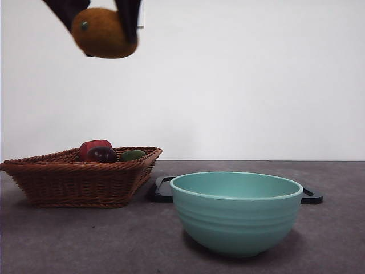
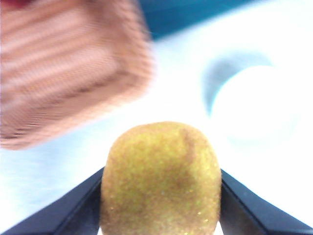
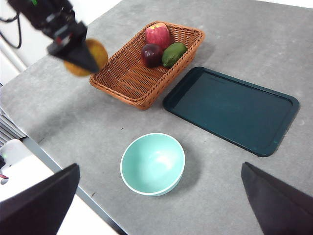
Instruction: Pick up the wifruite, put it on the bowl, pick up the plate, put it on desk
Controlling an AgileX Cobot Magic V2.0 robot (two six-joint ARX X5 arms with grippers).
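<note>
Wifruite (image 1: 102, 33) hangs at the upper left of the front frame, high above the tabletop (image 1: 114, 240), and I see my left claw (image 1: 105, 25) clamped on it, one black jaw on each side of the fuzzy golden-brown skin, the greyish end spot facing the camera. In the left wrist view the wifruite (image 2: 161, 178) fills the lower middle of the frame, pinched between both jaws, with the blurred wicker basket (image 2: 63, 73) at upper left and the washed-out bowl (image 2: 254, 105) at right. The arm reaches down from the top edge, tilted, its dark body showing at the upper left of the right wrist frame, where the left claw (image 3: 80, 54) carries the fruit beside the basket's (image 3: 146, 68) near corner. The mint-green bowl (image 1: 236, 214) sits empty at lower centre, well apart from the fruit. My right claw (image 3: 161, 196) waits high over the bowl (image 3: 152, 164), its jaws spread wide at the bottom corners. A dark tray (image 3: 230, 110) lies beside the basket, which holds a red apple (image 3: 157, 35), a dark red fruit (image 3: 151, 54) and a green fruit (image 3: 173, 54).
</note>
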